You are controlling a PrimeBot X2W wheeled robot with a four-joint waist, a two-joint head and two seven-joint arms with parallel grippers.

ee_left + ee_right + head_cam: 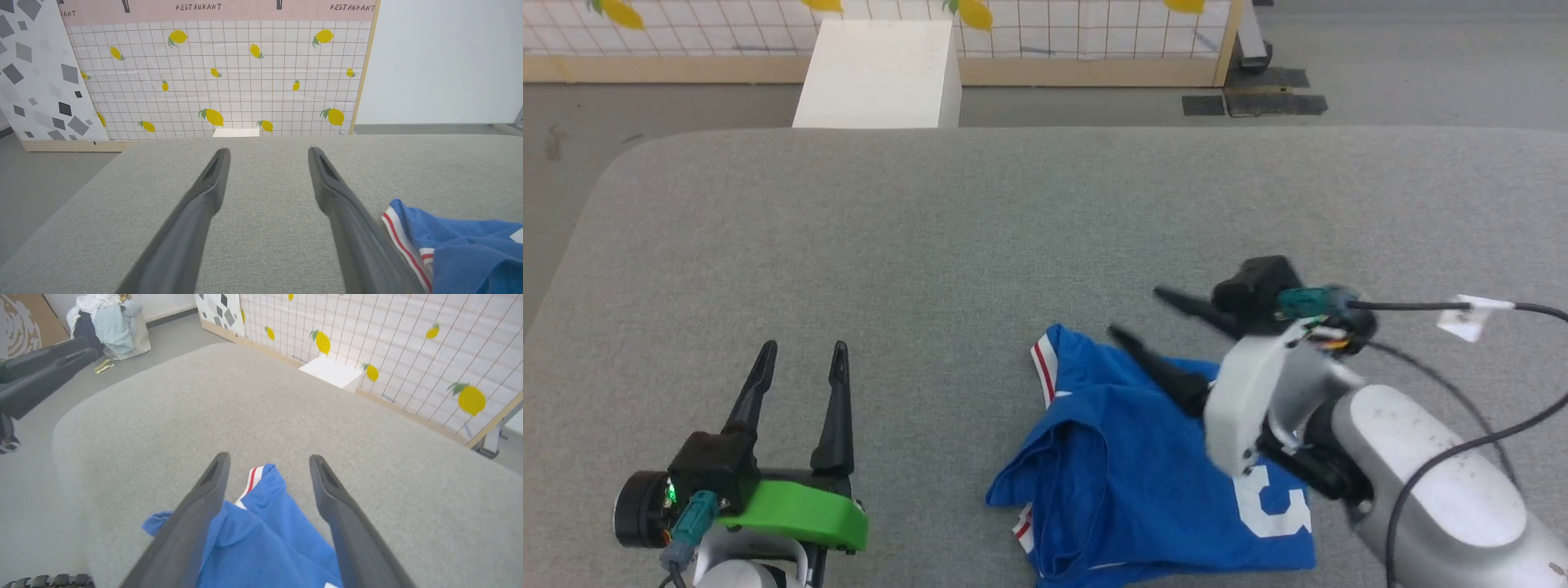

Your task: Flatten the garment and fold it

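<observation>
The royal-blue garment [1131, 465] lies crumpled on the grey table [980, 237], near the front right; a red-striped white trim edge and part of a white number show. My right gripper [1137, 314] hovers open above the garment's far part, fingers pointing left and away, nothing between them. In the right wrist view the garment [261, 539] lies under and between the open fingers [204, 506]. My left gripper [802, 353] rests open at the lower left, apart from the cloth. In the left wrist view the garment [457, 241] lies at the lower right, beside the right finger [347, 216].
A white box [882, 73] stands on the floor beyond the table's far edge, before a lemon-print panel [1094, 24]. In the right wrist view a heap of clothes [108, 322] sits on the floor off the table. Bare grey table spreads left of and beyond the garment.
</observation>
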